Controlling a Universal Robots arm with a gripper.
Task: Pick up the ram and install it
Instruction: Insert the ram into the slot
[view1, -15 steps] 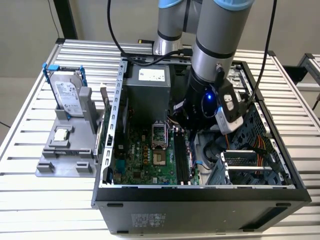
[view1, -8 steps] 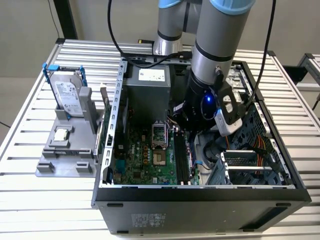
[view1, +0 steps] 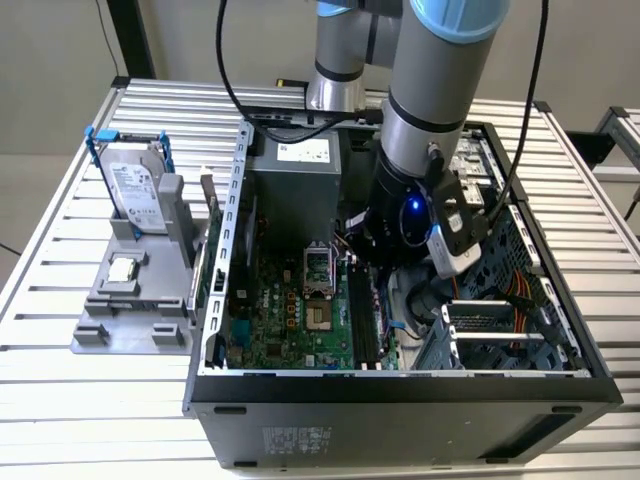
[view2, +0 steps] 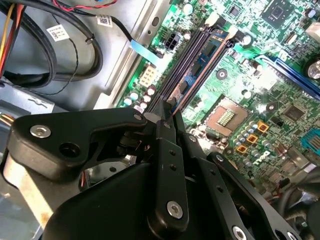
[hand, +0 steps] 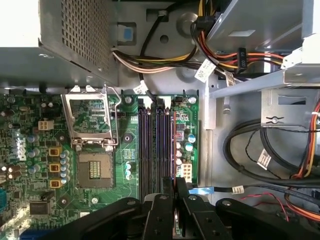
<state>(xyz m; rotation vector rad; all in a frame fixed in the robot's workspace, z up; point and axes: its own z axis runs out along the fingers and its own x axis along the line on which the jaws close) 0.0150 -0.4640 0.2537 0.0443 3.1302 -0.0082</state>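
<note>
- While the arm reaches down into the open computer case (view1: 400, 385) in the exterior view, its gripper (view1: 385, 262) sits low over the green motherboard (view1: 290, 315), just above the dark memory slots (view1: 362, 325). On a grey tray (view1: 125, 300) at the exterior view's left, right beside the case, a silver hard drive (view1: 135, 190) stands upright and a small square processor chip (view1: 123, 268) lies flat in front of it.
- In the second wrist view, the gripper (view2: 169, 107) has its black fingers (view2: 162, 127) drawn close together on the near end of the ram (view2: 200, 65), a thin blue-black stick. It lies along one of the long slots (view2: 186, 57), beside the empty processor socket (view2: 226, 117).
- In the first wrist view, the gripper (hand: 175, 186) hangs over the near end of the slot row (hand: 157, 145), fingers nearly closed on the ram's thin edge (hand: 174, 145) in the slot nearest the case wall. Bundled cables (hand: 260, 160) lie beyond that wall.
</note>
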